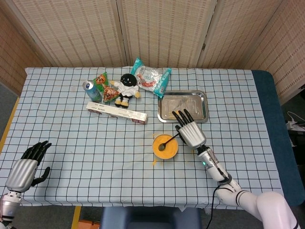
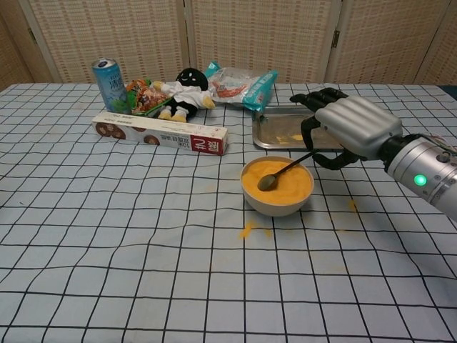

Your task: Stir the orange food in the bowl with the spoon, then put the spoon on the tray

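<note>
The right hand [image 2: 350, 128] hovers over the spoon [image 2: 285, 170] handle, fingers curled; whether it grips is unclear. The spoon's scoop sits in the bowl [image 2: 277, 187] mid-desk, the tray [image 2: 285, 129] just beyond. A loose hold could flick more orange food onto the desk.

A blue drink can [image 2: 108, 83] is standing near the far edge of the checked tablecloth [image 2: 128, 243]. A small chip bag [image 2: 143, 96] is lying beside it. A black and white doll [image 2: 182, 93] is lying next to the bag. A long box [image 2: 161, 133] is lying in front of them. A teal snack pack [image 2: 239, 82] is lying near the far edge. Orange spots [image 2: 248, 229] are sitting on the cloth.
</note>
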`<state>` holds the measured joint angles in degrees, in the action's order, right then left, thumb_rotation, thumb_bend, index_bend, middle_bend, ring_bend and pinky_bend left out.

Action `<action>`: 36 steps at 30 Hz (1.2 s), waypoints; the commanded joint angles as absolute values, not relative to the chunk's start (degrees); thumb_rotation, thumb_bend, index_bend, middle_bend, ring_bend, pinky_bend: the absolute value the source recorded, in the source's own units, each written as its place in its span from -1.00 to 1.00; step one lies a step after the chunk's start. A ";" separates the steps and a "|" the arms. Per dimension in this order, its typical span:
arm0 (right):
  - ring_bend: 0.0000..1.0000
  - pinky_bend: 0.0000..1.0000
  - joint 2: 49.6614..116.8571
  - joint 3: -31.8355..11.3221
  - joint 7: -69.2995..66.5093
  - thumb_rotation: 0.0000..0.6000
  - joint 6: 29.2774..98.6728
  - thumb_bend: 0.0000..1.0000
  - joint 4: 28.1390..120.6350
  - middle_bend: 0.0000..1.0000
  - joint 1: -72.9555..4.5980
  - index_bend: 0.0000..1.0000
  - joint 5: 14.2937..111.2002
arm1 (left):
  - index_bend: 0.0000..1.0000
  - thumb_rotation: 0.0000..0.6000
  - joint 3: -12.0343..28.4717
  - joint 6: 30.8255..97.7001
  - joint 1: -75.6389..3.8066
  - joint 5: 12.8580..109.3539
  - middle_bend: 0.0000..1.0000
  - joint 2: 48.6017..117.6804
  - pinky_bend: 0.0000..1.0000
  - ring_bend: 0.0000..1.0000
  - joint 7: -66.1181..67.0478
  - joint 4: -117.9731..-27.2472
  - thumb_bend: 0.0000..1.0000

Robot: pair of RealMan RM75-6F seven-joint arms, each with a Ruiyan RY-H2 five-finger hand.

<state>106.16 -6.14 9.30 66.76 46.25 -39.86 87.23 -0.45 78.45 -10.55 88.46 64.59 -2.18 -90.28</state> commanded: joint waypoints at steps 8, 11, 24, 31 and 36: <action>-1.00 -1.00 105.83 -6.03 10.12 1.00 66.34 -0.36 46.66 -1.00 -39.78 0.14 87.06 | -1.00 1.00 -0.47 78.35 -10.58 88.39 -1.00 64.59 -0.78 -1.00 -2.19 -90.27 -0.05; -1.00 -1.00 105.85 -6.10 10.19 1.00 66.06 -0.36 46.58 -1.00 -39.82 0.13 86.88 | -1.00 1.00 -0.45 78.32 -10.60 88.33 -1.00 64.61 -0.78 -1.00 -2.09 -90.30 -0.05; -1.00 -1.00 106.03 -6.12 9.95 1.00 65.78 -0.30 46.17 -1.00 -40.02 0.27 86.85 | -1.00 1.00 -0.44 78.25 -10.64 88.23 -1.00 64.66 -0.78 -1.00 -1.85 -90.29 -0.05; -1.00 -0.99 105.54 -6.08 10.63 1.00 65.37 0.03 46.97 -0.97 -40.33 0.47 86.95 | -1.00 1.00 -0.52 78.52 -10.54 88.44 -1.00 64.58 -0.78 -1.00 -1.98 -90.34 -0.05; -1.00 -0.98 103.85 -5.86 11.40 1.00 65.46 0.13 49.10 -0.95 -40.31 0.52 87.28 | -1.00 1.00 -0.60 78.79 -10.50 88.83 -1.00 64.52 -0.78 -1.00 -2.04 -90.41 -0.05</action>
<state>104.30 -5.93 11.15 65.41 48.60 -40.34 87.17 -0.58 78.76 -10.51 88.82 64.54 -2.02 -90.42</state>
